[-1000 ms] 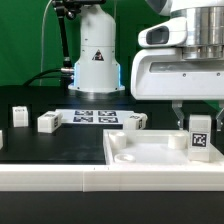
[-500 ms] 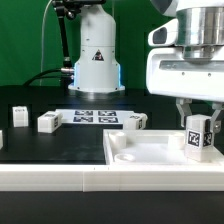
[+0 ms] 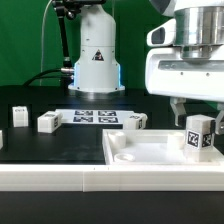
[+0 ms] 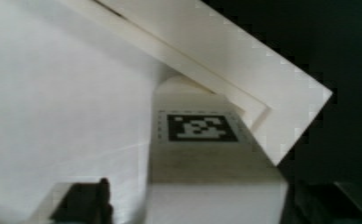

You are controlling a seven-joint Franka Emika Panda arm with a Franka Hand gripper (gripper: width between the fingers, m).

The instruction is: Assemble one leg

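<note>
The leg (image 3: pixel 198 137), a chunky white block with a black-and-white tag, stands upright at the near right corner of the large white panel (image 3: pixel 140 152). My gripper (image 3: pixel 198 112) hangs right over it, one finger on each side of its top. In the wrist view the leg (image 4: pixel 203 128) lies between my gripper's (image 4: pixel 204 205) two dark fingers (image 4: pixel 89 200). A strip of white panel (image 4: pixel 53 110) shows between the finger and the leg. The jaws stand wider than the leg and look open.
Three more legs lie on the black table: one (image 3: pixel 48 122), one (image 3: pixel 18 115) and one (image 3: pixel 136 121) behind the panel. The marker board (image 3: pixel 95 116) lies in front of the arm's white base (image 3: pixel 96 60). A white ledge (image 3: pixel 60 180) runs along the front.
My gripper stayed over the leg and opened wider. The leg turned a little and still stands upright now.
</note>
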